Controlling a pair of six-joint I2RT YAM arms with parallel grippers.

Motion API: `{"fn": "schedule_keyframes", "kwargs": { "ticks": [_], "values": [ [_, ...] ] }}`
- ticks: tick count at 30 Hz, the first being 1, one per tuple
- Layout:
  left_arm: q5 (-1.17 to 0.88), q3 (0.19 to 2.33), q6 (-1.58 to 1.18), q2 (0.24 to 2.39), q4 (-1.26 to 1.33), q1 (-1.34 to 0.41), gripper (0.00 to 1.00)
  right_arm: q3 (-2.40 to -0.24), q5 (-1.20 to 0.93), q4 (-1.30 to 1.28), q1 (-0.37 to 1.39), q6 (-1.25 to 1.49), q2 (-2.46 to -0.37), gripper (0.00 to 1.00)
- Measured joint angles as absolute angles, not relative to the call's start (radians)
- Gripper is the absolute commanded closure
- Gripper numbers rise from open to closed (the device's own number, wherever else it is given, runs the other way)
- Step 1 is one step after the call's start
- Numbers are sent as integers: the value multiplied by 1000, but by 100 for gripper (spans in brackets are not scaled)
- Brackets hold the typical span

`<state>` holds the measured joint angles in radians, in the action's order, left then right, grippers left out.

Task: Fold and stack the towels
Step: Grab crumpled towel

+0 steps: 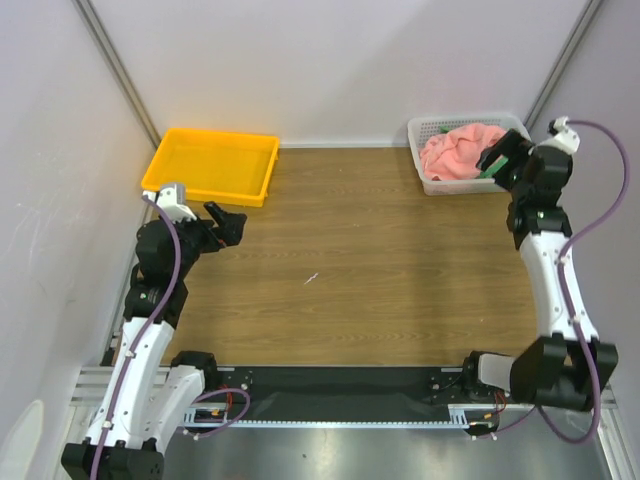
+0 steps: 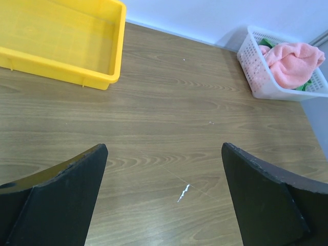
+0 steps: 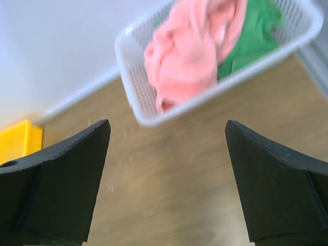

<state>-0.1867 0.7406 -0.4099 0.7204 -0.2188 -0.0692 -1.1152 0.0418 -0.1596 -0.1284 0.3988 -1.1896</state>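
**In the basket (image 1: 440, 187), nothing folded yet**

At the table's (image 1: 350, 250) far right corner we see the pink towel (image 1: 455, 152) and green towel (image 3: 253, 36) heaped together. Our left gripper (image 2: 164, 195) and right gripper (image 3: 166, 189) stand wide, empty. All folding and stacking is left.

We see a plain salmon-pink towel (image 3: 184, 56) and a plain green towel (image 3: 251, 36) in a white mesh basket (image 3: 134, 87). The tray (image 1: 210, 190) is bright yellow. The table (image 1: 370, 260) shows brown wood grain. The left gripper (image 2: 164, 148) and the right gripper (image 3: 167, 125) are matte black.
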Motion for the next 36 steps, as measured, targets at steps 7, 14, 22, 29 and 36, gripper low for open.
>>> {"fn": "schedule_keyframes", "kwargs": {
  "ticks": [7, 14, 22, 29, 36],
  "values": [
    [-196, 741, -410, 721, -218, -66, 0, -1443, 79, -89, -189, 379, -1522, 0],
    [-196, 741, -409, 717, -218, -56, 0, -1833, 53, -119, -214, 334, -1949, 0],
    [-217, 740, -408, 714, -203, -54, 0, -2041, 6, -208, -204, 275, -2244, 0],
    [-242, 740, -398, 747, -200, -53, 0, -2046, -7, -215, -176, 247, -2300, 30],
    [-251, 740, -396, 760, -198, -52, 0, -2051, 7, -226, -138, 244, -2312, 100]
  ]
}}
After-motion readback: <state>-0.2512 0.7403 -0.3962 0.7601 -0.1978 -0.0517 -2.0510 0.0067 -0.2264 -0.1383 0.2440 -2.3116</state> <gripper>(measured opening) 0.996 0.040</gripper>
